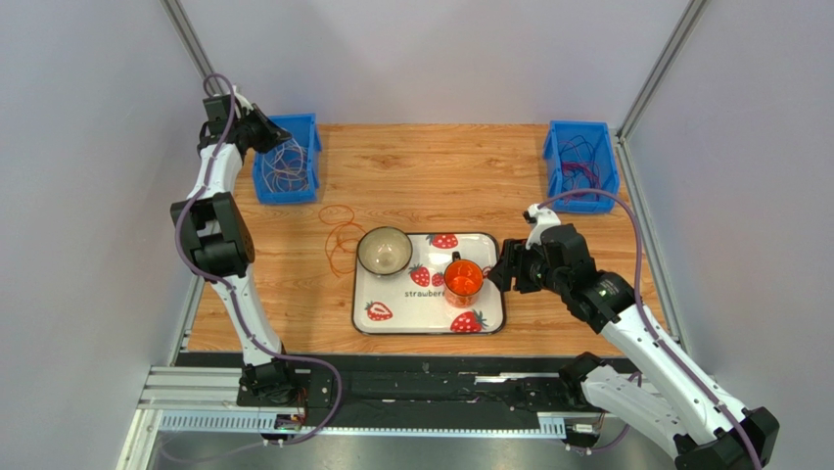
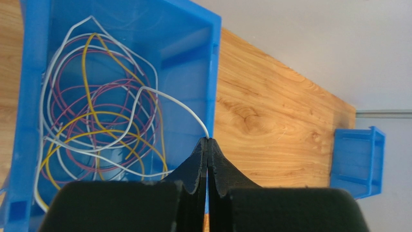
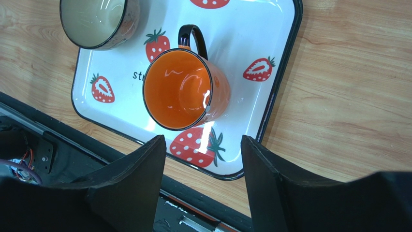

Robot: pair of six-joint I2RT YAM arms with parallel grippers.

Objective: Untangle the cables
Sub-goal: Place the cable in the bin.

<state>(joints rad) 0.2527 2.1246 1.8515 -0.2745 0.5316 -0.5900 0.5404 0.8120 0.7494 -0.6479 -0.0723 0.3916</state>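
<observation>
Wooden counter (image 1: 411,176) carries a far-left blue bin (image 2: 213,58) holding tangled cables (image 2: 96,121); their strands blur together from overhead. Only the left wrist view shows the left jaws pinched shut on a white cable (image 2: 179,104). Right jaws gape wide, empty, near an orange mug (image 3: 179,87) on a tray (image 3: 242,34).

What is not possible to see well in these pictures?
Top view: thin wire cables inside the right blue plastic bin, too small to count.
Left wrist view: the end of the thin white cable, hidden between the shut left jaws.
Right wrist view: the beige ceramic bowl, cut off by the top edge.
</observation>
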